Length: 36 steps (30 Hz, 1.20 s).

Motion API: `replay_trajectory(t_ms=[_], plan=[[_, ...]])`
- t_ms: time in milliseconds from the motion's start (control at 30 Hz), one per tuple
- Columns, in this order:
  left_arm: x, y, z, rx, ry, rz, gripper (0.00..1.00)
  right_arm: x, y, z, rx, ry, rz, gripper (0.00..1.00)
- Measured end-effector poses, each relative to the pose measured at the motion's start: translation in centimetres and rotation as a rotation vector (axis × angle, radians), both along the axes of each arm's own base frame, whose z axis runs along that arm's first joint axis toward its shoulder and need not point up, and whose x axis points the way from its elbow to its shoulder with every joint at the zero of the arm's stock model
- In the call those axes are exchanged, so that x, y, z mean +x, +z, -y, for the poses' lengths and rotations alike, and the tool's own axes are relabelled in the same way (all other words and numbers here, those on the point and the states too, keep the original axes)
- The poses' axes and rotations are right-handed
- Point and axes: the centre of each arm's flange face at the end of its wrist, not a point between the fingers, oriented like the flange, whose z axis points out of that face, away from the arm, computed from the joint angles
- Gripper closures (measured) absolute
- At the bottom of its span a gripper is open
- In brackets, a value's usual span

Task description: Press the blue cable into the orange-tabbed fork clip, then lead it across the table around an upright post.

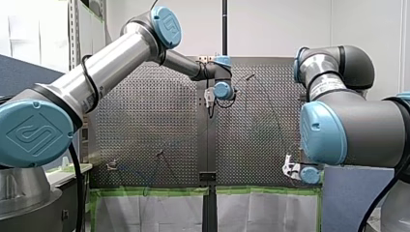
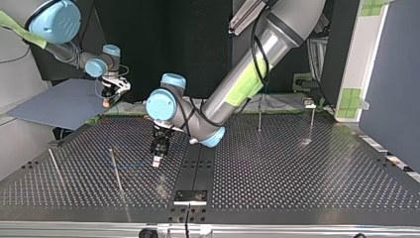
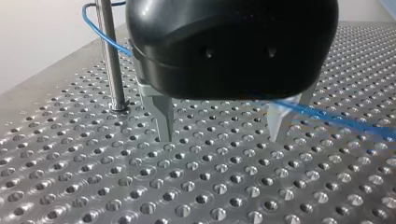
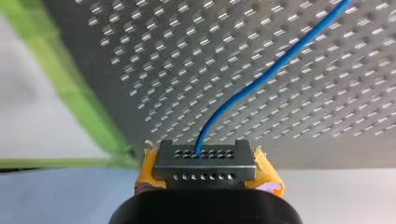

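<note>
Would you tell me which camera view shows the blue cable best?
The right wrist view: the blue cable runs unobstructed from my right gripper over the table. The left wrist view shows it by a post; the top view only faintly; front, hardly.

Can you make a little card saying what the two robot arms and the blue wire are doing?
Left fingers: open, tips close to the table, beside the post
Right fingers: shut on the blue cable, yellow pads showing
Blue cable: bends past the post, runs by the left fingers
Post: upright, standing in the table
</note>
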Motion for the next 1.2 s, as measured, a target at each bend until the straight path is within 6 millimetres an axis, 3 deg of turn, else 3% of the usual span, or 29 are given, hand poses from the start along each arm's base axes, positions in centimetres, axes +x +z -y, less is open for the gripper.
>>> replay_trajectory(t_ms=[233, 333, 767, 1200], plan=[[0.0, 0.0, 0.0, 0.001, 0.000, -0.001, 0.01, -1.1, -5.0, -1.8, 0.065, -0.017, 0.002, 1.00], [0.0, 0.0, 0.0, 0.001, 0.000, -0.001, 0.01, -1.4, -5.8, -2.0, 0.075, -0.021, 0.003, 1.00], [0.1, 0.0, -0.1, 0.001, 0.001, -0.002, 0.01, -1.7, -5.2, -0.2, 0.040, -0.018, 0.002, 1.00], [0.2, -0.2, -0.3, -0.068, -0.052, -0.053, 0.01, -1.7, -5.2, 0.0, 0.037, -0.009, 0.010, 1.00]])
